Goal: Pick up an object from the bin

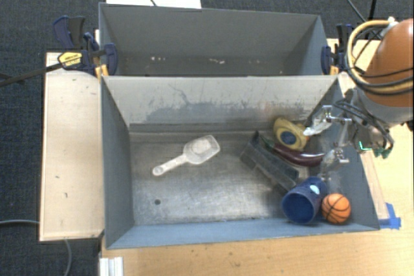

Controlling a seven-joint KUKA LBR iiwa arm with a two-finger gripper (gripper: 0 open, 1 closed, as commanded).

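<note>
My gripper (322, 144) hangs over the bin's right side with its two metal fingers spread apart and nothing between them. One fingertip (313, 130) lies next to a round yellow tape measure (288, 134). The other is near the right end of a dark maroon curved thing (299, 154), shaped like an aubergine. Under these lies a dark grey flat block-like thing (266, 163). A blue cup (302, 203) lies on its side at the front right, with a small orange ball (336, 208) touching it on the right.
A white plastic scoop (187, 155) lies alone on the bin floor left of centre. The arm with its orange cover and cables stands over the bin's right rim.
</note>
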